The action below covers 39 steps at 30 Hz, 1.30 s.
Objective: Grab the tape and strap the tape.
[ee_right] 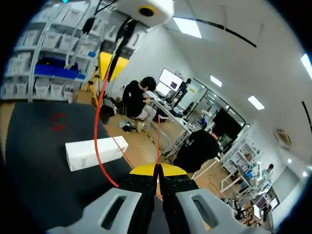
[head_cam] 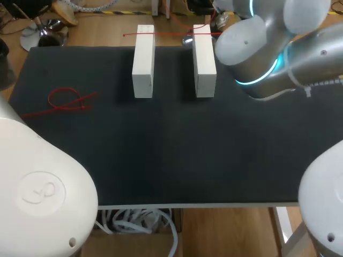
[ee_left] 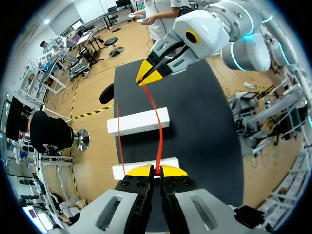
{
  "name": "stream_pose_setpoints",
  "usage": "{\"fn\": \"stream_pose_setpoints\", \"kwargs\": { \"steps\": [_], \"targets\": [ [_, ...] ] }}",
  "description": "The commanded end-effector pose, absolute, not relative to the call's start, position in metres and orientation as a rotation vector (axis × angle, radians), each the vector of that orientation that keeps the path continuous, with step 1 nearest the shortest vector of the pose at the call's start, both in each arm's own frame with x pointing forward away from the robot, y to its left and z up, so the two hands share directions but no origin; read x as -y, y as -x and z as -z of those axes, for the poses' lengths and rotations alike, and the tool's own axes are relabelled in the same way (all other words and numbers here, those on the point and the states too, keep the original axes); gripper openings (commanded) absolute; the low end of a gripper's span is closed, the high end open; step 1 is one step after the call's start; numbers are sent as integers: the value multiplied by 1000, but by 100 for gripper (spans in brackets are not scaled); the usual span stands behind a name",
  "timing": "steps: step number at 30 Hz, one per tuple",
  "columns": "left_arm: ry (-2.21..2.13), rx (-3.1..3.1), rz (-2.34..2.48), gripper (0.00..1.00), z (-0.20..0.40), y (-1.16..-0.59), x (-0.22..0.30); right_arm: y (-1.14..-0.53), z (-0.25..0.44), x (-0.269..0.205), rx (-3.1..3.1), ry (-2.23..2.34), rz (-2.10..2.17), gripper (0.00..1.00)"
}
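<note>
A red tie (ee_left: 158, 126) runs slack between my two grippers above two white blocks. In the left wrist view my left gripper (ee_left: 157, 170) is shut on one end of it, just over the nearer white block (ee_left: 168, 161). Ahead, past the farther block (ee_left: 139, 121), my right gripper (ee_left: 144, 80) pinches the other end. From the right wrist, my right gripper (ee_right: 156, 169) is shut on the tie (ee_right: 97, 126), which arcs up to my left arm's wrist (ee_right: 145, 9). In the head view another red tie (head_cam: 140, 34) crosses the blocks' far ends; both grippers are hidden there.
The two white blocks (head_cam: 143, 61) (head_cam: 204, 61) stand side by side at the back of the black table (head_cam: 171, 150). A third red tie, looped (head_cam: 67, 101), lies at the left. My right arm's elbow (head_cam: 252, 53) hangs over the back right corner.
</note>
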<state>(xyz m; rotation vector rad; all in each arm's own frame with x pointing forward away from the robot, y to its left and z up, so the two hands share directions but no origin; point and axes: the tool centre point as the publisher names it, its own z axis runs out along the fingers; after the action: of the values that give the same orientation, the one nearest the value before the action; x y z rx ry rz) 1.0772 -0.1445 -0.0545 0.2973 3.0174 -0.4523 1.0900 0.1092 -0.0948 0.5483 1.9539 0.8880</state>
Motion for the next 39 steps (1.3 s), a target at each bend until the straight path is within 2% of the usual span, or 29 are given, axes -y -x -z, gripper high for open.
{"fn": "stream_pose_setpoints", "kwargs": {
  "steps": [1,10,19,39],
  "targets": [
    [-296,-3021,446,0,54,-1078,145,-1092,89,-110,-2146,-818,-682,0],
    [-296,-3021,446,0,54,-1078,145,-1092,89,-110,-2146,-818,-682,0],
    [-296,-3021,446,0,54,-1078,145,-1085,83,-132,-2136,-681,-399,0],
    [-296,-3021,446,0,54,-1078,145,-1081,69,-145,-2103,-667,-102,0]
  ]
}}
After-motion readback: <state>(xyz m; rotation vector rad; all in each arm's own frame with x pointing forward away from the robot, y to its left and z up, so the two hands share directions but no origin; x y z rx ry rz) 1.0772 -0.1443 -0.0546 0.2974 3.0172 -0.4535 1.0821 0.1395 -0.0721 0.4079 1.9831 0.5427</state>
